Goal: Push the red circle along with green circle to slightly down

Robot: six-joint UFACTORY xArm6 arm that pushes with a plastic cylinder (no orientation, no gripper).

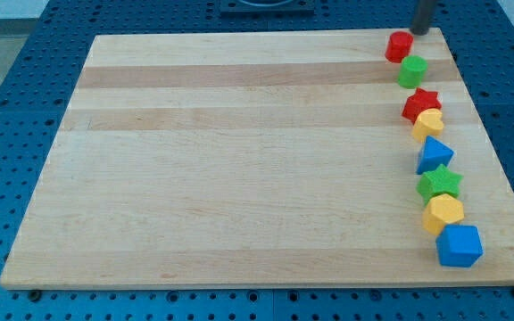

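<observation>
Counting eight blocks: two each red [399,45], green [411,70], yellow [428,123], blue [434,155].

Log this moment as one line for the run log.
tip: above-right of red circle, contact unclear | green circle: just below red circle | other blocks: column down board's right side | push: not evident

Block count on wooden board [239,160]: 8 total.
Red: 2, circle [399,45], star [420,104].
Green: 2, circle [411,70], star [440,183].
Yellow: 2, heart [429,124], hexagon [443,214].
Blue: 2, triangle [434,155], cube [459,245].
</observation>
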